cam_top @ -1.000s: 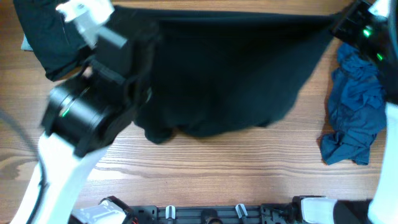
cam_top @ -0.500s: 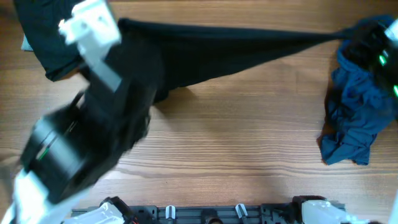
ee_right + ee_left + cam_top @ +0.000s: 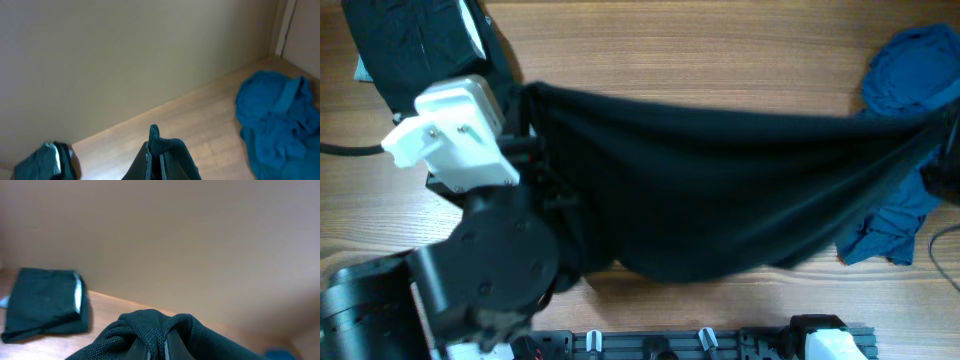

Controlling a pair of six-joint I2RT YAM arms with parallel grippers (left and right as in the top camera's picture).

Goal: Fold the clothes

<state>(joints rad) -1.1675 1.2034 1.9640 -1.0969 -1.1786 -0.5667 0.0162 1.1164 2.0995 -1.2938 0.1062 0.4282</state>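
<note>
L claw (image 3: 157,345), R claw (image 3: 154,156): both clamped.

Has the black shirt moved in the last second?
Yes. The black shirt has shifted down the overhead view: its top edge ran above the blue garment, now it crosses that garment's middle.

Table (image 3: 720,50): wood-grain top, light brown, grain running left to right.
Wall (image 3: 200,240): plain beige, matte, meeting the table's far edge.
Vertical trim (image 3: 282,25): pale strip at the wall's right corner, seen from the right wrist.
Cable (image 3: 345,150): thin, black, hanging from the left arm over the table at the left edge.
Rail (image 3: 650,343): black, along the near table edge, fitted with small white clips.
Pale blue-grey scrap (image 3: 360,70): far-left edge, mostly hidden, kind not discernible.
</note>
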